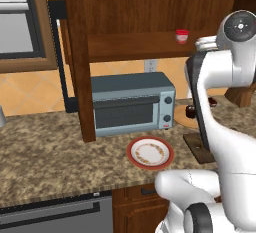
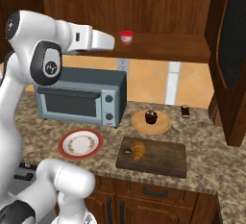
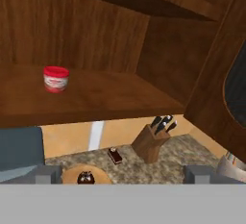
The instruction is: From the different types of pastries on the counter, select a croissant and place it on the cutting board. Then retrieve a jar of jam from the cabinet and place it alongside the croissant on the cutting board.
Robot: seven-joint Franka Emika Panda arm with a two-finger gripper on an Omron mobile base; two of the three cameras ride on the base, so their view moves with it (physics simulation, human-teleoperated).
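Observation:
The croissant (image 2: 138, 150) lies on the left end of the dark cutting board (image 2: 161, 158) on the counter (image 2: 204, 134). The red-lidded jar of jam (image 2: 126, 37) (image 1: 182, 36) (image 3: 56, 79) stands upright on the cabinet shelf (image 2: 163, 47). My gripper (image 3: 124, 175) (image 2: 113, 41) hovers at shelf height in front of the jar and a little to its right, apart from it. It is open, its fingertips (image 3: 48, 174) wide apart with nothing between them. The other pastries are a dark cupcake (image 2: 151, 117) on a round tan plate (image 2: 163, 124) and a dark cake slice (image 2: 185, 111) beside it.
A grey toaster oven (image 2: 79, 97) stands under the shelf on the left, with a red-rimmed plate (image 2: 80, 143) in front of it. A knife block (image 3: 154, 143) sits in the right corner. The cabinet side wall (image 2: 230, 74) closes the right.

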